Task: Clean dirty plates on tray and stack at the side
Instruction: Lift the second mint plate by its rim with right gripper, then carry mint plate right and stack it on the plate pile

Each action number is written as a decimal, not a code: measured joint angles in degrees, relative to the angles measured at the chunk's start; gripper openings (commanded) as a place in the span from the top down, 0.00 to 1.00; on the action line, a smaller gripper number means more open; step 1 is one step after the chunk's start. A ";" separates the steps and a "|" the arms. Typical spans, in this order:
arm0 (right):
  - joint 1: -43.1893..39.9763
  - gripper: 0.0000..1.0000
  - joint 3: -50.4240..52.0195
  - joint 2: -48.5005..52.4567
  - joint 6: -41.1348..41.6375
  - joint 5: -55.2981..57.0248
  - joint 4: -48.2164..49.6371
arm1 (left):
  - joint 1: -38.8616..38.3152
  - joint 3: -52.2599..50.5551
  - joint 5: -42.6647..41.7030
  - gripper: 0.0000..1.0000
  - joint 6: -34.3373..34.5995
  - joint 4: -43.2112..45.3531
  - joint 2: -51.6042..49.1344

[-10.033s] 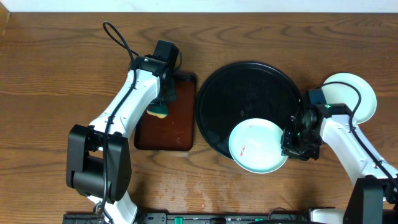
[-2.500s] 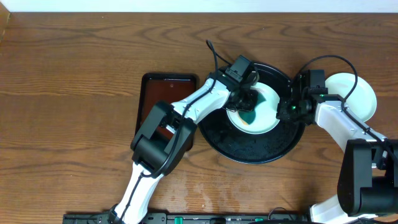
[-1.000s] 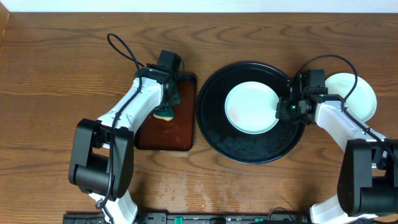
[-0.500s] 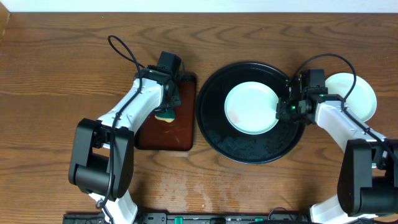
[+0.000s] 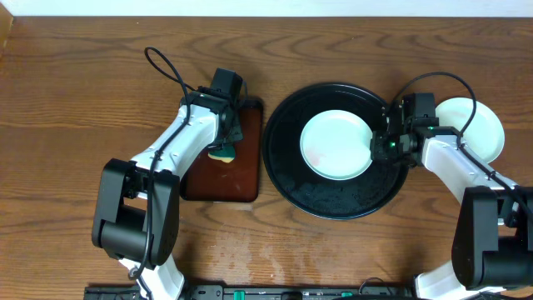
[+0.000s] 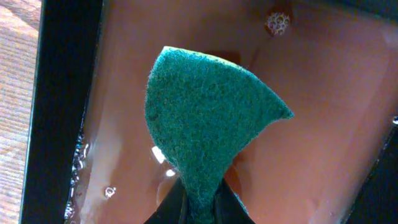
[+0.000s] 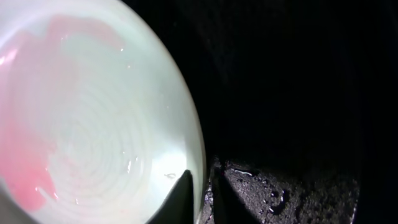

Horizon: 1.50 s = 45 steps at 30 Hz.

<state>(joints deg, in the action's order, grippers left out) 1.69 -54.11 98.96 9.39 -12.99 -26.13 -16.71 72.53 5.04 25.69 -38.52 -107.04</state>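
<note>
My left fingers [image 6: 200, 208] clamp the green sponge [image 6: 205, 124] over the wet brown tray [image 6: 323, 124] (rinsing it, I judge). My right fingers [image 7: 202, 190] pinch the rim of the pink-smeared mint plate [image 7: 93, 124], steadying it inside the black tray [image 7: 298, 93].

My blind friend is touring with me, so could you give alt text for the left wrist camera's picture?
A green scouring sponge, pinched at its lower end by the left arm's dark fingers, is held over a wet dark brown tray with a black rim. Water glints and small bubbles show on it; wood tabletop shows at far left.
</note>
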 measured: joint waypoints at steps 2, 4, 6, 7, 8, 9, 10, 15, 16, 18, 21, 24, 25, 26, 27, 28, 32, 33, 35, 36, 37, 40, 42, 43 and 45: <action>0.00 0.91 0.42 0.00 0.00 -0.09 0.28 | 0.02 0.00 0.00 0.92 0.00 -0.02 0.00; 0.00 0.92 1.09 0.00 -0.02 -0.11 0.94 | 0.00 0.00 0.00 0.92 0.00 0.00 0.00; 0.00 0.99 2.01 0.00 0.02 -0.33 2.23 | 0.00 0.00 0.00 0.92 0.00 -0.02 0.00; 0.02 0.99 2.38 0.00 0.11 -0.50 2.80 | 0.00 0.00 0.00 0.92 0.00 0.00 0.00; 0.02 0.99 2.56 -0.02 0.39 -0.55 3.15 | 0.00 0.00 0.00 0.92 -0.02 0.00 0.00; 0.02 0.99 2.58 -0.02 0.44 -0.70 3.54 | 0.00 0.00 0.00 0.92 -0.04 0.00 0.00; 0.02 0.99 2.58 -0.02 0.42 -0.68 3.61 | 0.00 0.00 0.00 0.92 -0.07 0.00 0.00; 0.02 0.99 2.19 -0.83 0.44 -0.57 1.81 | 0.00 0.00 0.00 0.92 -1.09 0.00 0.00; 0.02 0.99 1.64 -1.44 0.42 -0.55 0.63 | 0.00 0.00 0.00 0.92 -1.38 0.00 -0.02; 0.02 0.99 0.11 -2.86 0.39 -0.46 -1.27 | 0.00 0.00 -0.02 0.92 -1.75 0.00 0.00; 0.02 0.99 -3.52 -5.81 0.33 0.22 -4.76 | 0.00 0.00 0.00 0.92 -1.97 0.00 0.00; 0.02 0.99 -7.65 -8.59 0.33 1.66 -8.04 | 0.00 0.00 0.00 0.92 -2.16 0.00 0.00; 0.04 0.99 -9.01 -9.38 0.31 2.47 -9.31 | 0.00 0.00 0.00 0.93 -2.38 0.02 0.00; 0.04 0.99 -10.21 -10.03 0.20 3.28 -10.43 | 0.00 0.00 -0.02 0.93 -2.62 0.00 0.00; 0.11 0.99 -11.21 -10.56 0.15 4.09 -11.17 | 0.00 0.00 0.00 0.93 -2.91 0.00 0.02; 0.48 0.99 -12.55 -10.99 0.04 5.38 -12.26 | 0.00 0.00 -0.02 0.93 -3.17 -0.02 0.17; 3.63 0.99 -16.00 -11.28 -0.48 10.29 -14.86 | 0.00 -0.04 0.00 0.93 -3.63 -0.15 2.54; 4.35 0.99 -16.41 -11.28 -0.55 11.37 -15.17 | 0.00 -0.04 -0.02 0.93 -3.65 -0.20 3.34; 7.06 0.99 -17.62 -11.28 -0.90 15.58 -15.67 | 0.00 -0.04 0.00 0.93 -3.91 -0.22 5.11; 7.87 0.99 -17.84 -11.28 -0.92 16.90 -15.76 | 0.00 -0.04 0.00 0.92 -4.11 -0.20 5.81; 9.07 0.99 -18.08 -11.28 -0.94 18.69 -15.87 | 0.00 -0.04 0.00 0.93 -4.44 -0.22 6.36; 13.81 0.99 -18.27 -11.28 -1.11 25.86 -15.96 | 0.00 -0.04 0.00 0.92 -4.96 -0.24 6.64; 17.31 0.99 -18.27 -11.28 -1.64 31.08 -16.02 | 0.00 -0.04 -0.02 0.92 -5.07 -0.26 6.64; 19.10 0.99 -18.27 -11.28 -2.03 33.92 -16.02 | 0.00 -0.04 0.00 0.93 -5.18 -0.24 6.64; 23.30 0.99 -18.27 -11.28 -3.04 40.57 -15.72 | 0.00 -0.04 -0.02 0.92 -5.25 -0.26 6.64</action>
<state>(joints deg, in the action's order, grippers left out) 24.99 -72.38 87.68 6.35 27.57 -41.85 -16.71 72.49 5.02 20.45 -38.79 -100.40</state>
